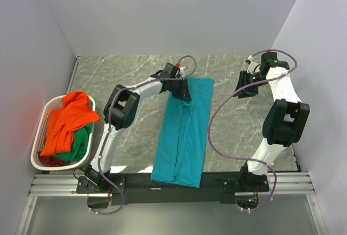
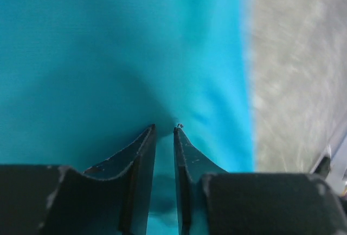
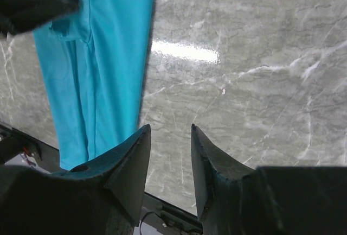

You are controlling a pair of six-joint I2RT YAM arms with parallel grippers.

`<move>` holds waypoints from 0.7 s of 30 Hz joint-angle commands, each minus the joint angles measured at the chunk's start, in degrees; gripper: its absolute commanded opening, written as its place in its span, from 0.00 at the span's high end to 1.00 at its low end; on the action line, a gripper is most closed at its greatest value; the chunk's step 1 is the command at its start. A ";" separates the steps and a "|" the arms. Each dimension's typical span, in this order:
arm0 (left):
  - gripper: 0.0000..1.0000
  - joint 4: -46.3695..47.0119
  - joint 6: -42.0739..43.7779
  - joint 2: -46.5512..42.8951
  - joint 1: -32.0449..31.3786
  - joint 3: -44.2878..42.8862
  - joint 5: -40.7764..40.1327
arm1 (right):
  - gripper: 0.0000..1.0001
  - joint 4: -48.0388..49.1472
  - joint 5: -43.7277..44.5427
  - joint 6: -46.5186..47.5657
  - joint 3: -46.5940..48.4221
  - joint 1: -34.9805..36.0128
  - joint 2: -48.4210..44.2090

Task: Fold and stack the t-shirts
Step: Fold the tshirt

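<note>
A teal t-shirt (image 1: 184, 132) lies on the marble table as a long narrow strip folded lengthwise, running from the near edge to the far middle. My left gripper (image 1: 184, 91) is at its far end, and in the left wrist view (image 2: 165, 129) the jaws stand nearly together, moving over the teal cloth (image 2: 108, 56) without holding it. My right gripper (image 1: 244, 91) is open and empty, hovering above bare table to the right of the shirt. In the right wrist view (image 3: 169, 129) the teal shirt (image 3: 103, 56) lies to its left. An orange t-shirt (image 1: 68, 121) and a green t-shirt (image 1: 81, 143) lie crumpled in the basket.
A white plastic laundry basket (image 1: 37, 137) stands at the left edge of the table. Grey walls close in the left, back and right sides. The black rail (image 1: 217, 183) with the arm bases runs along the near edge. Part of the left arm (image 3: 27, 1) shows in the right wrist view.
</note>
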State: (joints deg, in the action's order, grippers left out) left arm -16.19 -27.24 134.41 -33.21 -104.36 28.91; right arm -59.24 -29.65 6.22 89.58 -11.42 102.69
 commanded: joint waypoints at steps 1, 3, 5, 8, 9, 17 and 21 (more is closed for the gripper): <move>0.75 -2.09 -6.15 2.60 4.55 -3.22 -3.68 | 0.57 0.18 1.08 -0.15 -0.11 -0.09 -3.29; 0.75 -3.14 -6.07 4.71 6.92 -4.18 -3.77 | 0.57 0.36 1.43 -0.15 -0.11 -0.18 -3.12; 0.75 -4.82 -5.10 6.82 8.33 -6.81 -4.47 | 0.57 0.36 1.35 -0.15 -0.02 -0.18 -2.85; 0.75 -6.84 -3.35 9.20 11.06 -12.42 -5.17 | 0.57 0.44 1.26 -0.24 0.33 -0.18 -2.06; 0.75 -7.36 -2.82 10.94 11.59 -14.10 -5.78 | 0.57 0.36 1.26 -0.15 0.51 -0.18 -1.80; 0.68 -5.62 5.60 17.12 15.19 -27.38 -4.30 | 0.57 -0.26 0.82 0.37 0.95 -0.09 -1.44; 0.55 0.00 10.27 12.64 15.54 -24.59 -3.77 | 0.56 -1.40 -0.14 1.69 1.91 0.26 -2.49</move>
State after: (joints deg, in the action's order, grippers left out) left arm -19.16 -23.18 149.95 -17.30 -129.12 26.52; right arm -59.44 -29.02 6.52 89.60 -11.40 102.67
